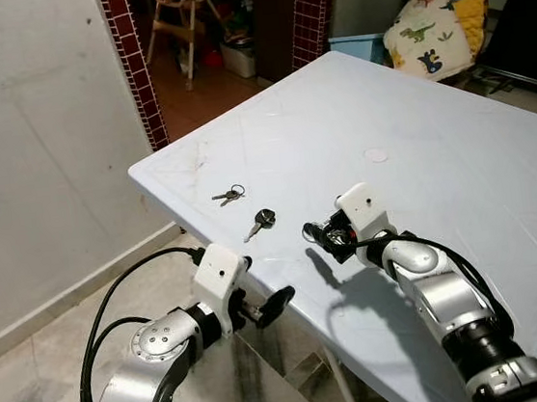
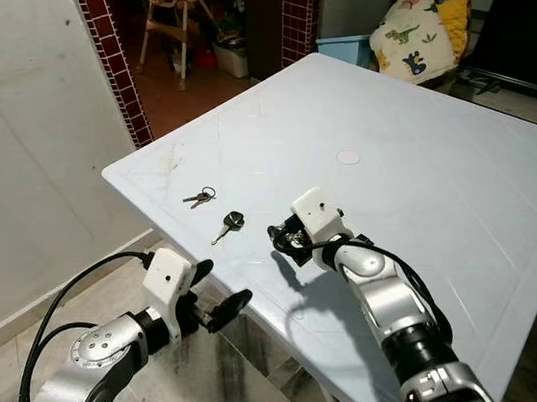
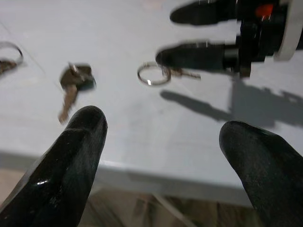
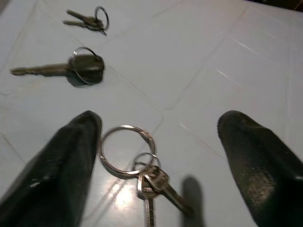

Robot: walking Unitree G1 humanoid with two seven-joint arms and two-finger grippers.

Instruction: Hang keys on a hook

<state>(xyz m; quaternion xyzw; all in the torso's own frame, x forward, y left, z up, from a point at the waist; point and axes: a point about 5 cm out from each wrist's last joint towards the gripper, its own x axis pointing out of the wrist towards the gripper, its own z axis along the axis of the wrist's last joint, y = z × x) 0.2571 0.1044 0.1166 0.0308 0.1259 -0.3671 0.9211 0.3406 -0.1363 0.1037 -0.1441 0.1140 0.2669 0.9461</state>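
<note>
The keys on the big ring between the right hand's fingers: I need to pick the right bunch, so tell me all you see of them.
The keys on the big ring are silvery metal: a large split ring linked to a smaller one carrying what looks like two keys. They lie flat on the white table, between the open fingers of the right hand, apparently untouched, nearer it than the black-headed key.

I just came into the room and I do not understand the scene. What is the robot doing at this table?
The robot is going for keys on the white table. Its right gripper is open and low over two keys on a large ring, not yet gripping them. A black-headed key and a small key bunch lie further along. The left gripper, also open, waits at the table's near edge.
</note>
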